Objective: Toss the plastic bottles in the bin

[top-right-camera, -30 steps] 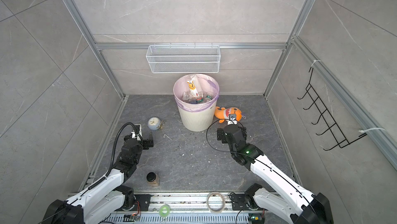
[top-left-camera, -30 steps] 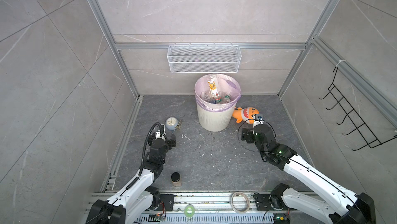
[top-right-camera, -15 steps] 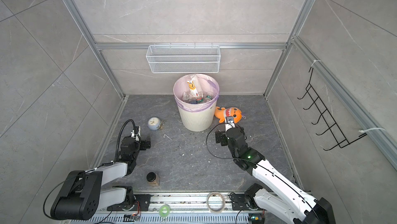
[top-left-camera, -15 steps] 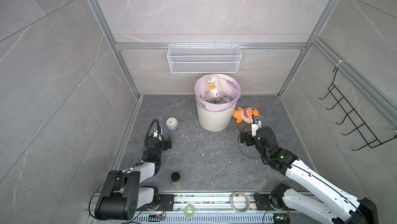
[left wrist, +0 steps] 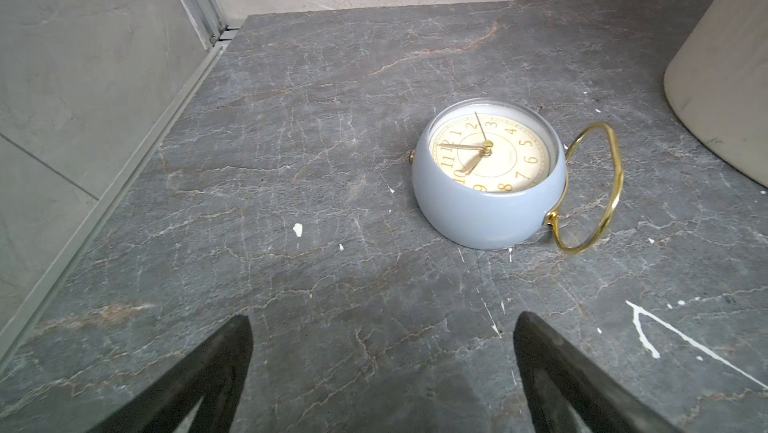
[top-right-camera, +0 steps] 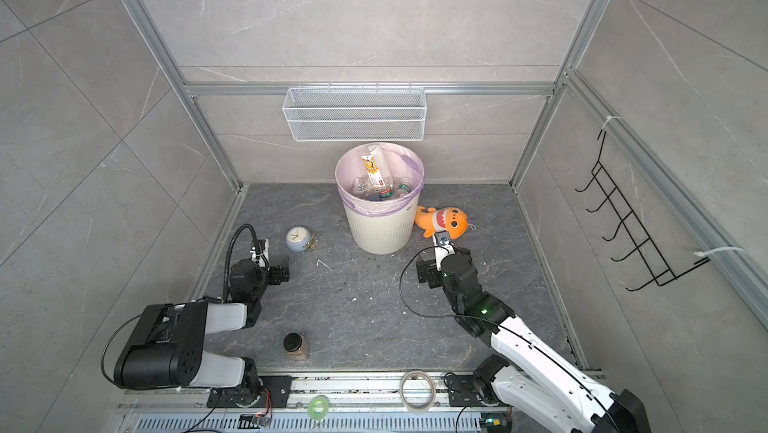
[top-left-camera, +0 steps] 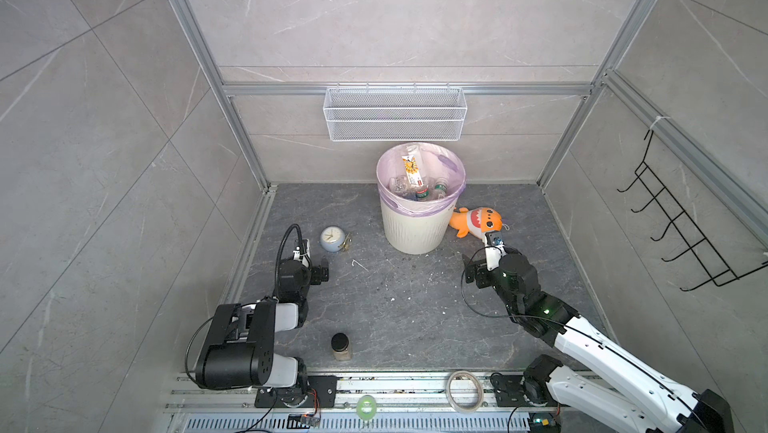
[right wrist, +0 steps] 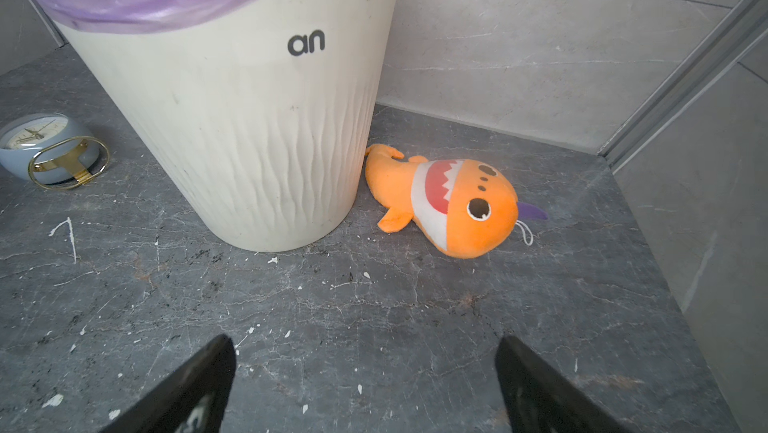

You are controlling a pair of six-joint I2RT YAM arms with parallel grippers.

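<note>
The cream ribbed bin [top-left-camera: 417, 225] [top-right-camera: 380, 227] with its pale purple bag stands at the back middle of the floor. Several clear plastic bottles [top-left-camera: 415, 186] [top-right-camera: 376, 186] lie inside it, one with a white-yellow label. No bottle shows on the floor. My left gripper [top-left-camera: 316, 274] [left wrist: 382, 327] hangs low at the left, open and empty, over bare floor. My right gripper [top-left-camera: 476, 273] [right wrist: 365, 352] is open and empty too, just in front of the bin [right wrist: 249, 119] and a little to its right.
A blue-grey clock [top-left-camera: 332, 239] [left wrist: 486, 177] lies ahead of the left gripper. An orange plush toy [top-left-camera: 478, 221] [right wrist: 453, 202] rests against the bin's right side. A black-lidded jar [top-left-camera: 341, 345] stands near the front. A wire basket [top-left-camera: 395, 115] and a hook rack [top-left-camera: 681, 223] hang on the walls.
The left arm has folded back toward its base, its gripper staying low near the clock. The right gripper has drawn back slightly from the plush toy. Both stay open.
</note>
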